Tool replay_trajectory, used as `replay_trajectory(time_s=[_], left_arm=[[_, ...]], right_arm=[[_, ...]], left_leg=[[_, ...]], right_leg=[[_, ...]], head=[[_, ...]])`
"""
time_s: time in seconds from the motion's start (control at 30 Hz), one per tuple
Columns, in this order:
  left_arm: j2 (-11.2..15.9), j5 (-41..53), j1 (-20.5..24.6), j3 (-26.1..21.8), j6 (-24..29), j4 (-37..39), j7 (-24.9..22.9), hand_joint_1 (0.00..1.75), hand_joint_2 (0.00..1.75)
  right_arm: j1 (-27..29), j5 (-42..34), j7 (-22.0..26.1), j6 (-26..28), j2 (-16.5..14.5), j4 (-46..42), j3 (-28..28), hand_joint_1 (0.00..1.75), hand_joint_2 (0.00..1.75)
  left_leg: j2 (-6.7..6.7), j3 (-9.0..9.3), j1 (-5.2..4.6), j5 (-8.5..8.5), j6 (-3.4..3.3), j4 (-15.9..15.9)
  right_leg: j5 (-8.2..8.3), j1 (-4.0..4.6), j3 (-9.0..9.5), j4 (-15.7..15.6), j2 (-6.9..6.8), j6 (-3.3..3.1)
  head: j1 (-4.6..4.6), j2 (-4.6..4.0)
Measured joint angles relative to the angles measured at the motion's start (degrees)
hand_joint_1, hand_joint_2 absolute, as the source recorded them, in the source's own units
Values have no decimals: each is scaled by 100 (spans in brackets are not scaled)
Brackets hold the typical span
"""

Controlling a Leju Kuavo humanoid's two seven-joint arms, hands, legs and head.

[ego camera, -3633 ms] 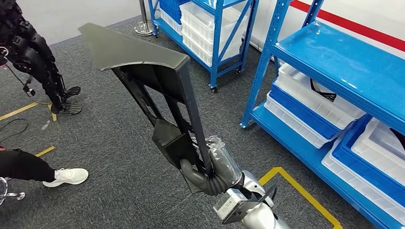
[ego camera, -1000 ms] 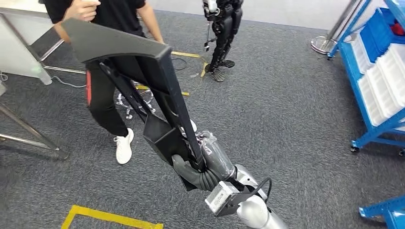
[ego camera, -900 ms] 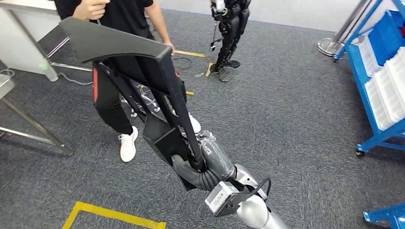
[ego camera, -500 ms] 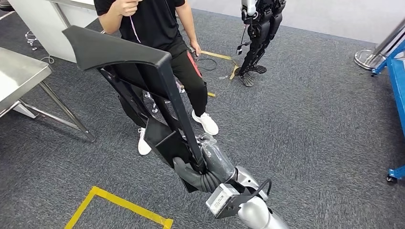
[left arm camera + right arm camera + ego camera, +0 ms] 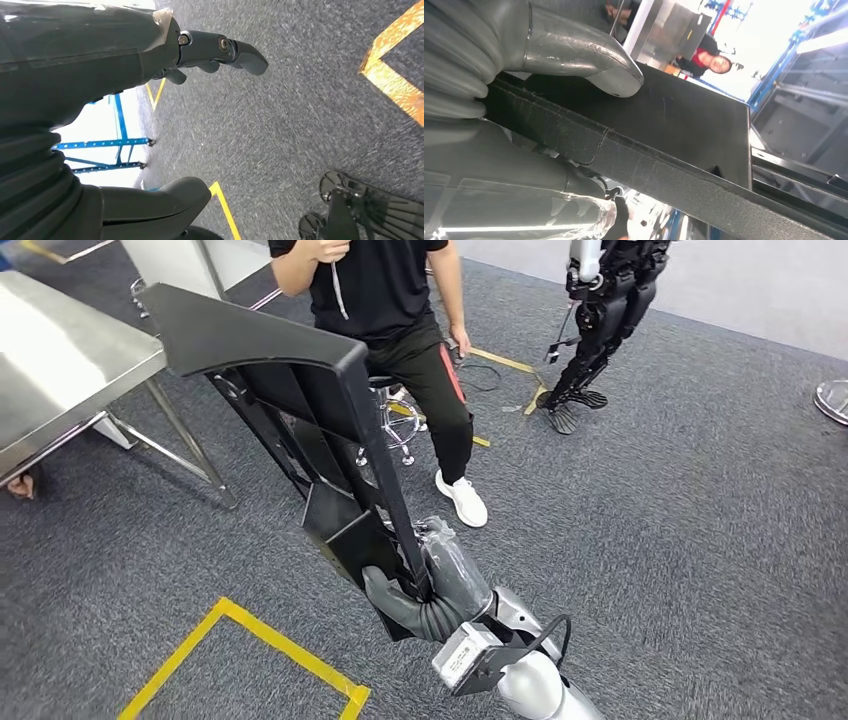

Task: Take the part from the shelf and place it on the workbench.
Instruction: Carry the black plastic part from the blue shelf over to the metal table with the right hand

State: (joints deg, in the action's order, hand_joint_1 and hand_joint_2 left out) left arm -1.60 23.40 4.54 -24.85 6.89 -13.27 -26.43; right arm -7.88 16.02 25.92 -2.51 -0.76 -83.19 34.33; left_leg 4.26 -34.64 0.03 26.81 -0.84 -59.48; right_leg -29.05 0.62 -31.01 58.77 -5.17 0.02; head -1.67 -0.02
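So my right hand (image 5: 425, 585) is wrapped tight round the lower end of the long black plastic frame part (image 5: 300, 420), holding it up at a slant above the grey carpet floor (image 5: 650, 530). The shiny steel workbench (image 5: 60, 370) sits off to the left, well apart from the part. A person in black clothes (image 5: 400, 310) sits just behind it. My left hand (image 5: 220, 50) hangs over the carpet, fingers spread, holding nothing.

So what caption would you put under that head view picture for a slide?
Robot's right hand carries a long black plastic part upright toward a steel workbench, a person sitting close by.
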Motion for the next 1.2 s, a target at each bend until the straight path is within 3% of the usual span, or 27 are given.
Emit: replay_trajectory(time_s=[0.07, 0.1, 0.13, 0.2, 0.27, 0.3, 0.37, 0.4, 0.43, 0.5, 0.53, 0.57, 0.63, 0.7, 0.77, 0.8, 0.87, 0.93, 0.97, 1.0, 1.07, 1.13, 1.2], left_arm=[[-1, 1, -4, -1, 1, 1, 0, 0, 175], [-4, 1, -4, -1, 2, 2, 0, 0, 175], [-7, 1, -1, -2, 3, 2, 0, 0, 175], [-15, 1, 9, -4, 7, 2, 0, 0, 175], [-21, 5, 6, -4, 14, 2, 0, 0, 175], [-23, 7, 1, -4, 19, 3, 0, 0, 175], [-28, 9, -5, -4, 32, 4, 0, 0, 175], [-28, 9, -5, -5, 38, 4, 0, 0, 175], [-27, 9, -3, -5, 48, 4, 0, 0, 175], [-22, 10, -11, -8, 67, 5, 0, 0, 175], [-23, 10, -24, -7, 73, 7, 0, 0, 175], [-25, 10, -40, -7, 74, 9, 0, 0, 175], [-23, 10, -54, -5, 74, 14, 0, 0, 175], [-19, 11, -41, -5, 75, 15, 0, 0, 175], [-22, 11, -40, -4, 74, 16, 0, 0, 175], [-25, 12, -44, -4, 74, 16, 0, 0, 175], [-23, 12, -50, -5, 74, 17, 0, 0, 175], [-16, 12, -33, -6, 74, 16, 0, 0, 175], [-14, 12, -21, -5, 74, 15, 0, 0, 175], [-11, 11, -11, -5, 75, 15, 0, 0, 175], [-7, 12, -6, -5, 77, 16, 0, 0, 175], [-11, 11, -5, -9, 78, 16, 0, 0, 175], [-19, 10, 12, -17, 78, 16, 0, 0, 175]], right_arm=[[0, 0, 0, 1, -6, -8, 1, 175, 175], [-1, -1, 1, 2, -8, -15, 0, 175, 175], [0, -1, 1, 3, -5, -25, -2, 175, 175], [14, -2, 0, 4, 17, -35, -6, 175, 175], [38, -2, -2, 4, 47, -37, -10, 175, 175], [46, -2, -2, 4, 61, -37, -12, 175, 175], [49, -2, -2, 4, 76, -37, -17, 175, 175], [47, -2, -2, 4, 81, -36, -19, 175, 175], [46, -2, -1, 4, 86, -35, -21, 175, 175], [49, -2, 1, 4, 93, -33, -22, 175, 175], [49, -2, 1, 4, 94, -33, -23, 175, 175], [46, -2, 0, 4, 89, -33, -25, 175, 175], [36, -2, 1, 4, 67, -34, -27, 175, 175], [36, -2, 2, 4, 54, -33, -30, 175, 175], [43, -2, 1, 4, 55, -29, -31, 175, 175], [46, -2, 1, 4, 55, -28, -31, 175, 175], [44, -2, 1, 4, 53, -28, -31, 175, 175], [36, -2, 1, 4, 50, -29, -32, 175, 175], [31, -2, 1, 4, 50, -29, -32, 175, 175], [28, -2, 1, 4, 49, -29, -31, 175, 175], [11, -2, 1, 4, 38, -29, -29, 175, 175], [-40, -10, 2, 1, 24, -27, -28, 175, 175], [-98, -36, 2, -18, 29, -14, -27, 175, 175]], left_leg=[[-132, 2, 11, -40, -50, 49], [-187, 14, 30, -67, -80, 82], [-242, 26, 54, -97, -112, 114], [-366, 12, 77, -131, -146, 134], [-514, -10, 85, -145, -143, 132], [-590, -14, 95, -152, -132, 129], [-749, -14, 131, -165, -85, 121], [-824, -22, 141, -170, -45, 109], [-897, -39, 146, -176, 2, 97], [-1007, -87, 145, -208, 102, 101], [-1054, -105, 154, -232, 144, 119], [-1041, -119, 166, -242, 176, 125], [-807, -220, 164, -112, 212, -74], [-528, -517, 149, 232, 224, -712], [-465, -826, 149, 485, 221, -1370], [-455, -867, 148, 481, 208, -1471], [-382, -612, 127, 215, 142, -1033], [-131, -212, 53, -23, 39, -312], [-40, -99, 13, -67, 1, -95], [-3, -62, -23, -67, -24, 1], [-128, -69, -36, -95, -62, 42], [-246, -29, -3, -151, -114, 128], [-366, -12, 30, -193, -153, 176]], right_leg=[[-29, -2, 13, 8, -45, 47], [-80, -8, -10, 72, 39, 69], [-181, -14, -83, 242, 165, 80], [-491, -46, -385, 906, 414, 69], [-685, -83, -658, 1500, 468, 91], [-654, -105, -668, 1524, 475, 134], [-364, -173, -388, 942, 549, 270], [-220, -211, -207, 546, 668, 327], [-109, -232, -68, 232, 767, 345], [-48, -225, 18, 15, 869, 292], [-26, -213, 18, 16, 818, 241], [-8, -220, 22, 15, 770, 200], [23, -230, 27, 2, 665, 117], [26, -195, 21, -2, 546, 45], [17, -148, 13, -1, 412, 5], [12, -127, 13, -1, 346, -3], [1, -94, 25, -2, 226, -16], [-18, -49, 36, 0, 116, -19], [-28, -30, 36, 2, 65, -11], [-39, -17, 36, 2, 12, 4], [-59, -4, 44, -2, -85, 44], [-160, -12, -6, 148, 59, 82], [-425, -47, -259, 697, 346, 81]], head=[[2, 0], [2, -1], [-1, -1], [-4, -1], [-4, -1], [-5, -1], [-5, -1], [-7, -1], [-6, -1], [-4, 0], [-2, 0], [-1, 0], [11, -1], [23, -1], [24, -1], [24, -1], [24, -1], [21, -1], [20, -1], [17, -1], [18, -1], [18, -1], [14, -1]])
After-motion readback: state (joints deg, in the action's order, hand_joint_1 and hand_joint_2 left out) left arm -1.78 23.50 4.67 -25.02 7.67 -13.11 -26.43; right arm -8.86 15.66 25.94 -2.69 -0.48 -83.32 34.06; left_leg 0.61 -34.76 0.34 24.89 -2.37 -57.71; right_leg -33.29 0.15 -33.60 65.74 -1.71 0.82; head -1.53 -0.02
